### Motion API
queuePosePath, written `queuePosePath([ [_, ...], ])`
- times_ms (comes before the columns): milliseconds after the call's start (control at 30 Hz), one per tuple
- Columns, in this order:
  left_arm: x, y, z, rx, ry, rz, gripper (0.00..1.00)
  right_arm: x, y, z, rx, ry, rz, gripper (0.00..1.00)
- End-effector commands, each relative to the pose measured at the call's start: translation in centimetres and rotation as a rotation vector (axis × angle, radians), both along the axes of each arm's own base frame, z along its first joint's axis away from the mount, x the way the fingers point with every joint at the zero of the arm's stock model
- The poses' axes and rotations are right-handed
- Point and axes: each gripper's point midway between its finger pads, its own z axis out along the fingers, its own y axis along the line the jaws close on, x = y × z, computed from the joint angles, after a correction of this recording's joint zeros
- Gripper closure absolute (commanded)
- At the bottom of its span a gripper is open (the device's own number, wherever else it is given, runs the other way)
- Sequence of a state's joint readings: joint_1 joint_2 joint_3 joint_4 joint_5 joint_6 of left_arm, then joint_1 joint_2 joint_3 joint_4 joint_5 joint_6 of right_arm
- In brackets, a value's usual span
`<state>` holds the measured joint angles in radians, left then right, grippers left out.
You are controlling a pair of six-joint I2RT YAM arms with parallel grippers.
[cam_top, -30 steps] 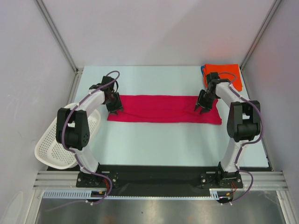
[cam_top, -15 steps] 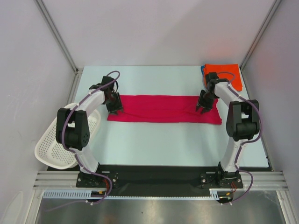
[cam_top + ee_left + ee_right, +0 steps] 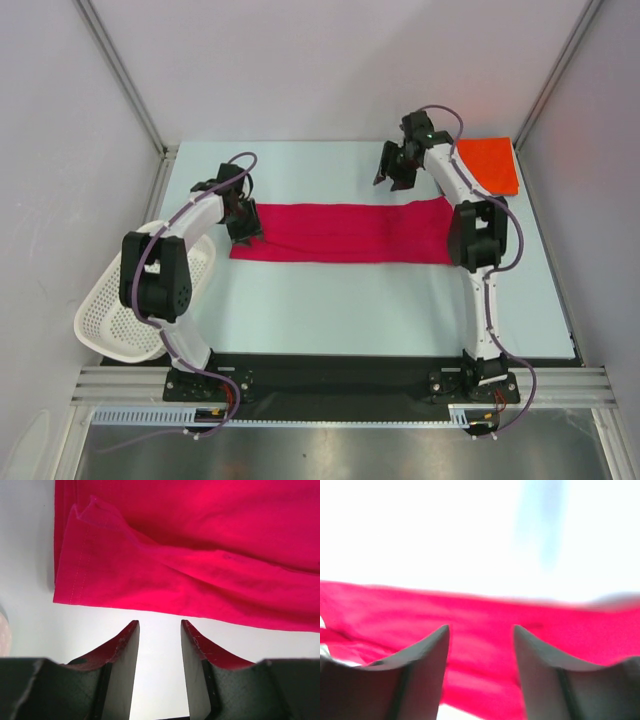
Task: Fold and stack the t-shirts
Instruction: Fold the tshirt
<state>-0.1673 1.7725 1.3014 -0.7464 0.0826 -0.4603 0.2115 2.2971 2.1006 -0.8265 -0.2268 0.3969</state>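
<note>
The crimson t-shirt (image 3: 340, 233) lies on the table as a long folded strip. It also shows in the left wrist view (image 3: 200, 555) and, blurred, in the right wrist view (image 3: 485, 620). My left gripper (image 3: 245, 233) is at its left end, open and empty (image 3: 159, 622), its tips just short of the cloth edge over bare table. My right gripper (image 3: 392, 176) is open and empty (image 3: 481, 626), raised behind the strip's far edge. The folded orange t-shirt (image 3: 488, 163) lies at the back right corner. A sliver of blue cloth shows at its left edge.
A white perforated basket (image 3: 110, 320) hangs over the table's left edge by the left arm. The right arm's elbow (image 3: 472, 232) stands over the strip's right end. Grey walls and metal posts close the back and sides.
My right gripper has left the strip's right end and swung up, back and to the left. The left arm and the crimson strip have stayed put.
</note>
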Motion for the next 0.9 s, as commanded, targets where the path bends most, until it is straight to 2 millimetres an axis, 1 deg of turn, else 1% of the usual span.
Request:
queuePosePath([
  [0, -0.2, 0.1, 1.4, 0.004, -0.041, -0.022, 0.56, 1.0, 0.8, 2.0, 0.015, 0.009, 0.023, 0.38],
  [33, -0.3, 0.3, 1.6, 0.013, -0.049, -0.018, 0.55, 0.5, 0.2, 2.6, -0.011, 0.014, 0.019, 0.36],
  [67, -0.3, 0.4, 1.6, 0.02, -0.051, -0.018, 0.53, -0.8, -0.5, 1.4, -0.04, 0.048, 0.023, 0.27],
  [100, -0.3, 0.6, 1.7, 0.028, -0.056, -0.012, 0.52, -1.4, -1.2, 4.6, -0.056, -0.022, 0.022, 0.23],
  [133, -0.3, 0.8, 1.7, 0.04, -0.058, -0.008, 0.51, -2.2, -2.1, 4.6, -0.086, -0.025, 0.008, 0.21],
  [167, -0.3, 1.0, 1.7, 0.052, -0.06, -0.005, 0.48, -2.4, -3.3, 5.5, -0.087, -0.055, -0.017, 0.2],
  [200, -0.3, 1.1, 1.7, 0.054, -0.059, 0.002, 0.47, -4.5, -4.8, 3.5, -0.103, 0.015, -0.039, 0.2],
  [233, -0.3, 1.3, 1.7, 0.062, -0.061, 0.009, 0.46, -5.6, -6.0, 5.7, -0.104, -0.018, -0.079, 0.2],
  [267, -0.3, 1.4, 1.6, 0.065, -0.058, 0.016, 0.42, -6.4, -8.4, 5.5, -0.112, 0.002, -0.136, 0.2],
  [300, -0.3, 1.5, 1.4, 0.066, -0.056, 0.021, 0.42, -9.0, -9.7, 3.1, -0.131, 0.091, -0.169, 0.22],
  [333, -0.3, 1.7, 1.4, 0.07, -0.053, 0.027, 0.42, -10.2, -10.6, 3.3, -0.127, 0.102, -0.194, 0.24],
  [367, -0.1, 2.0, 1.4, 0.07, -0.051, 0.037, 0.42, -11.6, -11.7, 4.3, -0.121, 0.086, -0.22, 0.26],
  [400, 0.0, 2.3, 1.1, 0.071, -0.037, 0.047, 0.42, -12.7, -13.1, 4.3, -0.124, 0.094, -0.262, 0.31],
  [433, 0.3, 2.7, 1.2, 0.073, -0.037, 0.058, 0.44, -15.1, -14.7, 3.8, -0.14, 0.116, -0.307, 0.33],
  [467, 0.3, 2.8, 1.0, 0.074, -0.026, 0.061, 0.45, -16.1, -15.3, 3.6, -0.142, 0.118, -0.326, 0.37],
  [500, 0.4, 2.9, 1.0, 0.075, -0.025, 0.059, 0.45, -17.0, -16.7, 3.3, -0.144, 0.127, -0.369, 0.39],
  [533, 0.5, 2.9, 0.8, 0.077, -0.021, 0.056, 0.45, -18.9, -17.3, 1.4, -0.149, 0.175, -0.393, 0.41],
  [567, 0.6, 2.8, 0.8, 0.072, -0.018, 0.056, 0.46, -19.5, -17.6, 1.6, -0.134, 0.164, -0.418, 0.48],
  [600, 0.6, 2.7, 0.8, 0.067, -0.021, 0.055, 0.46, -20.2, -18.0, 0.9, -0.122, 0.184, -0.443, 0.51],
  [633, 0.6, 2.6, 0.6, 0.061, -0.015, 0.052, 0.46, -20.3, -18.7, 0.5, -0.088, 0.18, -0.474, 0.52],
  [667, 0.6, 2.4, 0.5, 0.055, -0.013, 0.05, 0.48, -21.2, -19.1, -0.6, -0.081, 0.209, -0.494, 0.52],
  [700, 0.6, 2.3, 0.5, 0.046, -0.01, 0.044, 0.49, -21.3, -19.4, -1.0, -0.076, 0.212, -0.516, 0.52],
  [733, 0.6, 2.2, 0.4, 0.046, -0.007, 0.042, 0.49, -21.2, -20.2, -1.2, -0.054, 0.205, -0.548, 0.52],
  [767, 0.4, 2.3, 0.2, 0.045, 0.002, 0.041, 0.5, -21.5, -20.2, -1.9, -0.033, 0.217, -0.554, 0.51],
  [800, 0.4, 2.3, 0.1, 0.045, 0.004, 0.04, 0.5, -21.3, -20.3, -2.1, -0.019, 0.214, -0.555, 0.49],
  [867, 0.2, 2.5, -0.1, 0.047, 0.013, 0.044, 0.49, -21.2, -21.4, -2.6, -0.051, 0.211, -0.577, 0.44],
])
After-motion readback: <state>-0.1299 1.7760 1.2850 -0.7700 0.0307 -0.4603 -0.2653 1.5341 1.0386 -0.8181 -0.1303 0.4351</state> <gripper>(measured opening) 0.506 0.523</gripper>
